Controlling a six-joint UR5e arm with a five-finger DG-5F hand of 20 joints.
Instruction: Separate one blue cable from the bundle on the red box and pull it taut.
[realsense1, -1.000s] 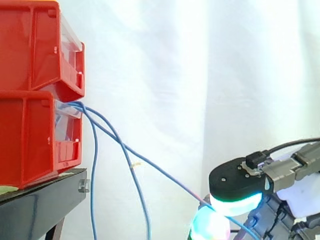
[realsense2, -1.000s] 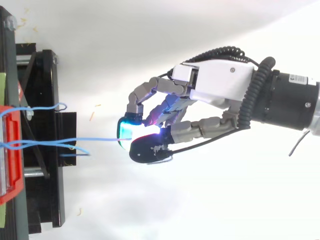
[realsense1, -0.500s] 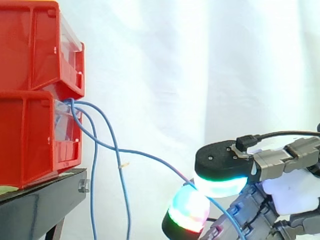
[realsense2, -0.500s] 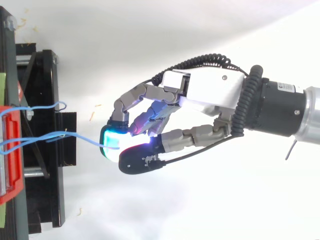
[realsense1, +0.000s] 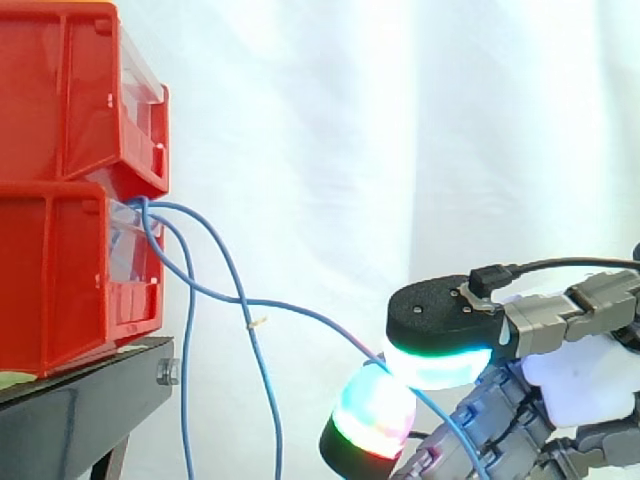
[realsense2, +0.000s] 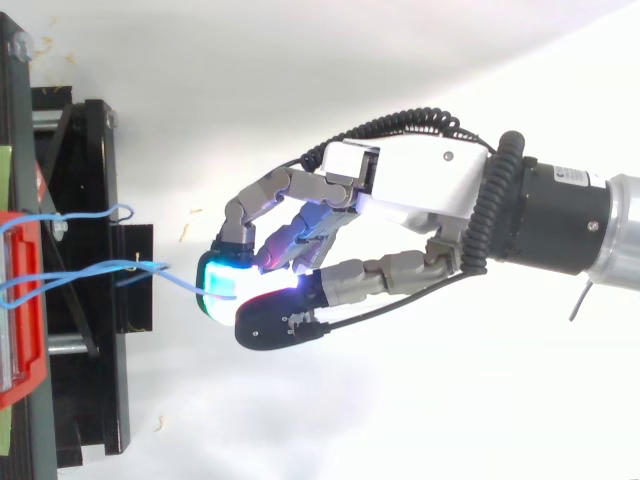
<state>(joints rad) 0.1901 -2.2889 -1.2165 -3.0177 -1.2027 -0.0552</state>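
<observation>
Hand is clamping one blue cable between its glowing pads!
The fingers are curling in, thumb pad sitting on top, finger pad underneath, the strand pinched between them. From the fingertips the cable is running up and away to the red box, sagging a little, not drawn straight. Other strands are hanging loose between hand and box, dropping beside the black stand.

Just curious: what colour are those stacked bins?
The bins are red, clearest in the side view.
</observation>
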